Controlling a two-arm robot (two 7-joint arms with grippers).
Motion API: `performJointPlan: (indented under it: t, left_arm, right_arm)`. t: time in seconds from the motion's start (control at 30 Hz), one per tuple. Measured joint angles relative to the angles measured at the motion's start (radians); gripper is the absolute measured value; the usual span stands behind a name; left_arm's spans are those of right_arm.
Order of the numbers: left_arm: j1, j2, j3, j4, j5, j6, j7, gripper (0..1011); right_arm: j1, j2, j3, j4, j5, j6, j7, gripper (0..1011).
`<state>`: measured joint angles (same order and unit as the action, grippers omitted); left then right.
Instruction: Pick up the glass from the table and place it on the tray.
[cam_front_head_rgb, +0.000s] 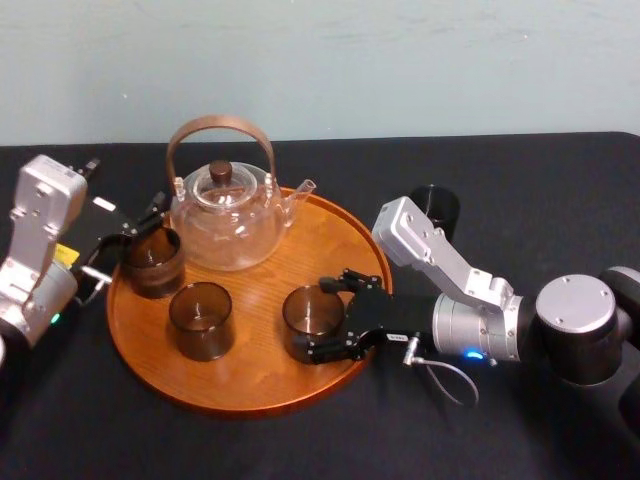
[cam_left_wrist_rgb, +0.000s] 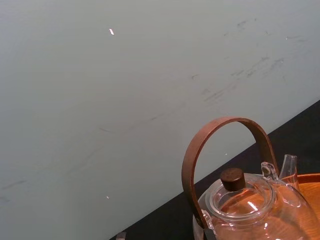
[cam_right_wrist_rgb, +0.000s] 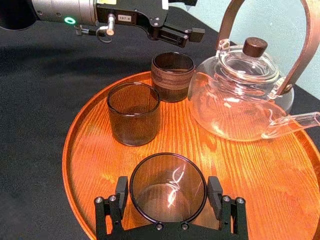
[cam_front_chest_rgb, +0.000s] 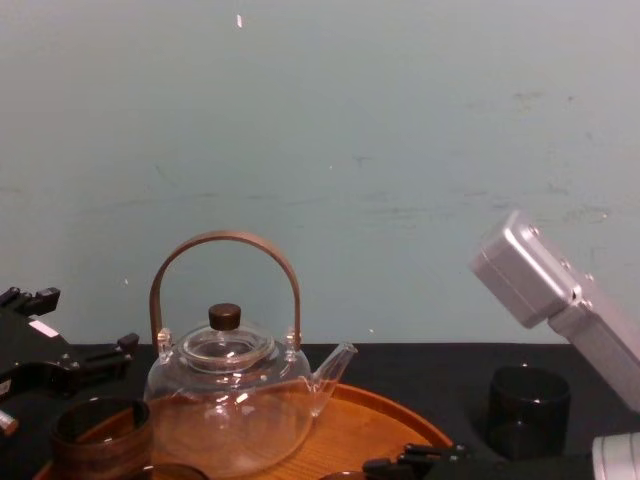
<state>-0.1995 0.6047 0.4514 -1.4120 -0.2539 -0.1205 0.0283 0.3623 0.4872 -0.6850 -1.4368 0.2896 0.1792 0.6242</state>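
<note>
Glass (cam_right_wrist_rgb: 167, 192) inside right claw (cam_right_wrist_rgb: 168, 189) (on tray (cam_right_wrist_rgb: 240, 165))

So the wide flat table (cam_front_head_rgb: 530, 170) with the plain black matte top runs right across both the head and chest views. Sitting straight on it is a large round orange-brown wooden tray (cam_front_head_rgb: 335, 245) with a low raised rim, a bit left of the middle. The only other thing parked directly on the black top is a short dark cylindrical cup (cam_front_head_rgb: 434, 210), upright, off to the tray's right and slightly farther back, near the rim but not touching it.
</note>
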Motion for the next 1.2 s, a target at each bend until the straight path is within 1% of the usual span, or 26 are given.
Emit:
performJointPlan:
  t: [0.27,0.4,0.63,0.67,0.87,0.9,1.07,1.13,1.17,1.2]
  left_arm:
    - [0.000,0.000,0.000,0.000,0.000,0.000,0.000,1001]
    - [0.000,0.000,0.000,0.000,0.000,0.000,0.000,1001]
    - [0.000,0.000,0.000,0.000,0.000,0.000,0.000,1001]
    - [0.000,0.000,0.000,0.000,0.000,0.000,0.000,1001]
    - [0.000,0.000,0.000,0.000,0.000,0.000,0.000,1001]
    - [0.000,0.000,0.000,0.000,0.000,0.000,0.000,1001]
    - [0.000,0.000,0.000,0.000,0.000,0.000,0.000,1001]
    - [0.000,0.000,0.000,0.000,0.000,0.000,0.000,1001]
    - [0.000,0.000,0.000,0.000,0.000,0.000,0.000,1001]
    - [0.000,0.000,0.000,0.000,0.000,0.000,0.000,1001]
  right_arm:
    - [0.000,0.000,0.000,0.000,0.001,0.000,0.001,1002]
    - [-0.006,0.014,0.010,-0.008,0.015,-0.006,0.020,1002]
    - [-0.030,0.064,0.034,-0.051,0.046,-0.019,0.051,1002]
    - [-0.036,0.076,0.040,-0.063,0.054,-0.022,0.056,1002]
    - [-0.058,0.122,0.063,-0.105,0.081,-0.036,0.070,1002]
    - [-0.065,0.135,0.071,-0.116,0.089,-0.041,0.071,1002]
    - [-0.091,0.176,0.101,-0.148,0.116,-0.057,0.070,1002]
    - [-0.109,0.194,0.121,-0.163,0.132,-0.065,0.057,1002]
    - [-0.109,0.194,0.121,-0.163,0.132,-0.065,0.057,1002]
    - [-0.120,0.204,0.135,-0.171,0.139,-0.066,0.045,1002]
